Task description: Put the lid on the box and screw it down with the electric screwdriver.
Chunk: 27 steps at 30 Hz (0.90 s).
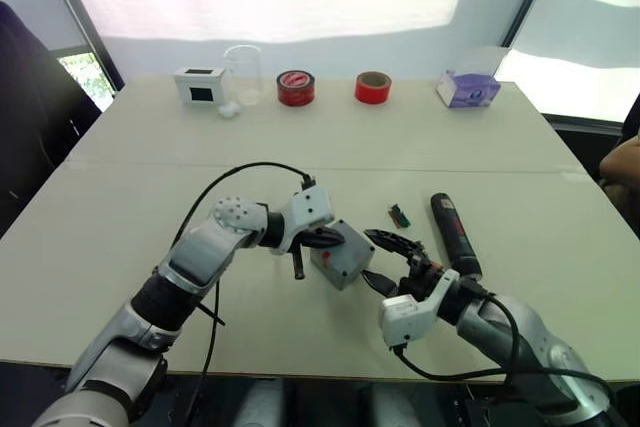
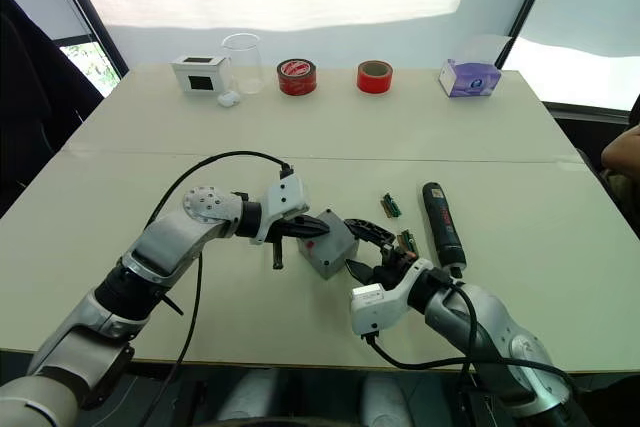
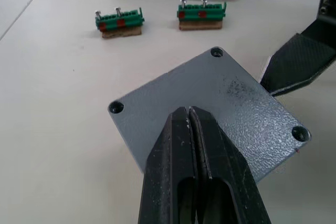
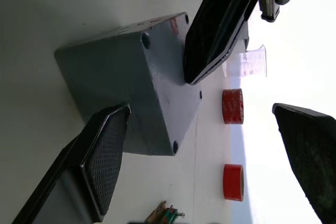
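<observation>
The left hand (image 3: 190, 116), fingers pressed together with nothing between them, rests its tips on the lid (image 3: 210, 111), which sits on the box (image 4: 126, 85). Just beside it, the right hand (image 1: 378, 259) spreads wide around the box's near side, holding nothing. The lid looks seated, its grey speckled face showing empty corner holes. Next comes fetching the electric screwdriver (image 1: 454, 235), lying on the desk (image 1: 120, 197) beyond the right hand.

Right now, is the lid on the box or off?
On. The lid sits flush atop the box, corners aligned. Its corner holes look empty, so not screwed yet. The left gripper, fingers shut, presses its top.
</observation>
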Motion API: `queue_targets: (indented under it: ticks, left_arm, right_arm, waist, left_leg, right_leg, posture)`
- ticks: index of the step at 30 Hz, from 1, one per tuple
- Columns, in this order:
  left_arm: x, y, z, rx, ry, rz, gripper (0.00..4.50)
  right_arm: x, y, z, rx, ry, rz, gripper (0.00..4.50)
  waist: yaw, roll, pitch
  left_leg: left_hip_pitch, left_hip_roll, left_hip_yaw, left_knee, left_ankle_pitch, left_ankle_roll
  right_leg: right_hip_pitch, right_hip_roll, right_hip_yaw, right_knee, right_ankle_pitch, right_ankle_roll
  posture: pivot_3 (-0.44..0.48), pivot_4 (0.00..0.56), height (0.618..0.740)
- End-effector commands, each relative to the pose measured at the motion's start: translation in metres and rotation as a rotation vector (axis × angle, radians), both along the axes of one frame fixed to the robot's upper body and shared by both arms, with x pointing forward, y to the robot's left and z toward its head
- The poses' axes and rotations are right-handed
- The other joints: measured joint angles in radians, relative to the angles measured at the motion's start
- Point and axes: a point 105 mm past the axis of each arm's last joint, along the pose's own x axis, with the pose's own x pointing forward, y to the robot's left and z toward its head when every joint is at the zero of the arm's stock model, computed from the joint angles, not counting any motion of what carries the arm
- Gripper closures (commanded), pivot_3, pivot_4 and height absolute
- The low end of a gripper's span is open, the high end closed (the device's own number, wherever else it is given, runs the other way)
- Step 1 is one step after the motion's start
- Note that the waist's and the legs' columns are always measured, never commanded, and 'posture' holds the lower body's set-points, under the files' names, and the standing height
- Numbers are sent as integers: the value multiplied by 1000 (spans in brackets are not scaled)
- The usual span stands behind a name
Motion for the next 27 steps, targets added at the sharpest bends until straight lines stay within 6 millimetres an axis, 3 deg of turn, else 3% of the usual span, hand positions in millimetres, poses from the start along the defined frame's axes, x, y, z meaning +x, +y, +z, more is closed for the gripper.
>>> queue_targets:
  ticks: [1, 4, 8, 9, 11, 12, 14, 20, 27]
  left_arm:
    - [-12, 19, -64, 165, 209, 70, 4500]
    - [-11, 19, -62, 151, 212, 76, 4500]
    - [-8, 18, -52, 84, 231, 90, 4500]
    - [-7, 16, -44, 32, 245, 96, 4500]
    - [-2, 8, -9, -198, 363, 134, 4500]
    - [-1, 8, 12, -310, 418, 130, 4500]
    - [2, 14, 33, -413, 471, 147, 4500]
    - [21, 38, 59, -508, 480, 249, 4500]
    - [46, 65, 25, -247, 293, 395, 4500]
  right_arm:
    - [2, -5, 15, 45, -21, -13, 63]
    - [-1, -8, 15, 97, 35, -25, 674]
    - [-2, -12, 15, 198, 127, -59, 2069]
    - [-3, -12, 16, 239, 164, -66, 2358]
    - [-5, -12, 13, 355, 288, -93, 3220]
    - [-7, -13, 11, 436, 372, -120, 3658]
    - [-8, -15, 6, 500, 472, -154, 4433]
    - [-12, -13, -3, 612, 731, -220, 4433]
    - [-13, 2, -7, 628, 928, -202, 4433]
  waist:
    - [0, 0, 0]
    - [1, -1, -2]
    - [1, -1, -2]
    - [0, -1, -2]
    - [0, 0, -1]
    - [0, 0, 1]
    - [-1, 1, 3]
    - [0, 1, 6]
    - [-1, 2, 9]
  left_leg:
    - [3, 0, 0, -1, 0, 0]
    - [10, 0, 0, -8, 0, 0]
    - [9, 0, -1, -9, 0, 0]
    - [8, 0, -1, -9, 0, 0]
    - [8, 0, -1, -9, 0, 0]
    - [7, 1, -1, -10, 0, 0]
    - [1, 1, -3, -9, 0, 0]
    - [-28, 0, -3, -4, 4, -7]
    - [-26, 0, -4, -8, 6, -10]
  right_leg:
    - [2, -1, 0, 0, 0, 0]
    - [8, -4, 0, -6, -1, -1]
    - [8, -5, -1, -10, -1, -1]
    - [8, -5, 0, -11, 0, -1]
    - [8, -6, 0, -11, 0, -1]
    - [7, -6, 0, -11, 0, -1]
    - [3, -6, -2, -10, 0, -1]
    - [-28, -4, -1, 3, 3, 3]
    - [-28, -3, -2, 3, 3, 1]
  posture:
    - [0, 150, 740]
    - [0, 150, 740]
    - [0, 150, 740]
    - [0, 150, 740]
    - [0, 150, 740]
    - [0, 150, 740]
    - [0, 150, 740]
    - [0, 150, 740]
    - [0, 150, 740]
